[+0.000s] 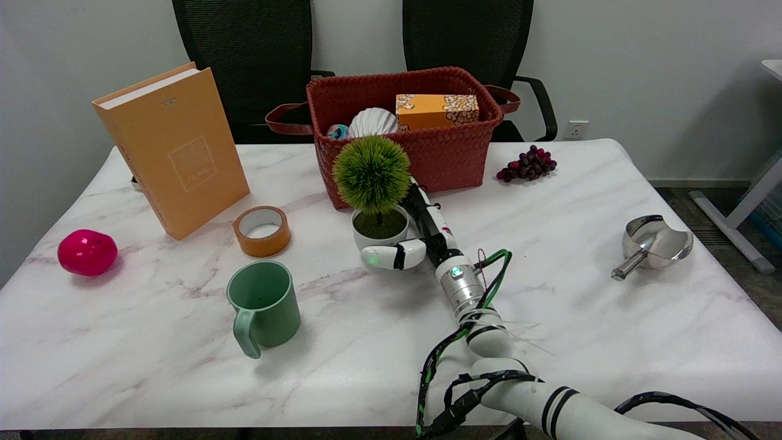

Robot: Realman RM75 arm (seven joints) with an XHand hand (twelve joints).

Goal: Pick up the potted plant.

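The potted plant [372,174] is a round green tuft in a small white pot [380,231], standing just in front of the red basket at mid-table. My right hand [420,239] reaches in from the lower right and wraps the pot. Its thumb lies across the pot's lower front, and its fingers [421,205] run up along the pot's right and back side. The hand is open around the pot. The thumb hides the pot's base, so I cannot tell whether it rests on the table or is raised.
A red woven basket [449,156] with a box and balls stands right behind the plant. An orange tape roll [262,230] and a green mug [264,305] lie to its left, beyond them an upright orange book [174,146] and a pink ball [87,251]. Grapes [526,164] and a metal scoop [652,244] lie right.
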